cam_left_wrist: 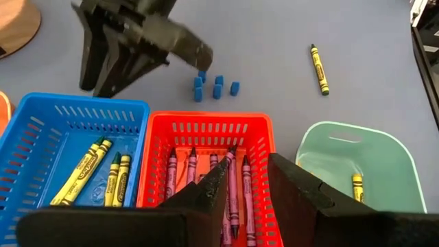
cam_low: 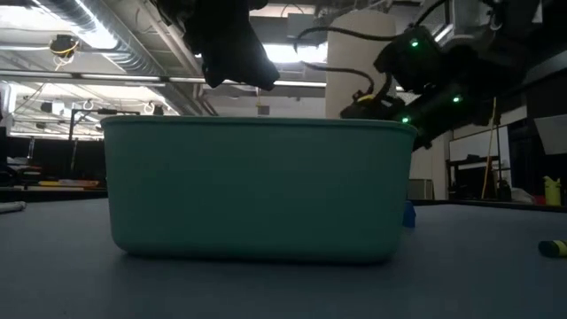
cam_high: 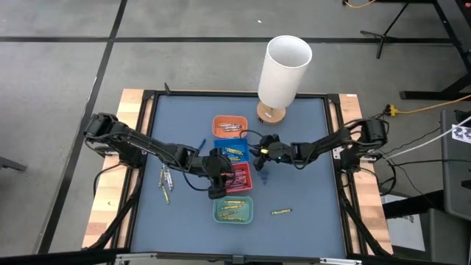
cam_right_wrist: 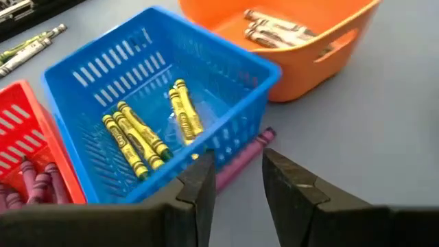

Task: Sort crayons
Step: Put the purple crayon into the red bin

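Observation:
Four small trays stand in a row: orange (cam_high: 229,126), blue (cam_high: 232,151), red (cam_high: 239,177) and green (cam_high: 233,210). My left gripper (cam_left_wrist: 247,175) hovers open above the red tray (cam_left_wrist: 206,137), which holds several purple crayons (cam_left_wrist: 233,185). My right gripper (cam_right_wrist: 236,178) is open, low beside the blue tray (cam_right_wrist: 137,89). A magenta crayon (cam_right_wrist: 241,159) lies on the mat against that tray's wall, its near end between the fingertips; I see no touch. Yellow crayons (cam_right_wrist: 137,140) lie in the blue tray, and pale ones (cam_right_wrist: 274,29) in the orange tray (cam_right_wrist: 322,48).
A tall white cylinder (cam_high: 283,73) stands on a wooden base at the far edge. Loose crayons (cam_high: 165,184) lie on the mat to the left, and one yellow crayon (cam_high: 280,212) to the right of the green tray. Small blue bits (cam_left_wrist: 216,88) sit near my right gripper.

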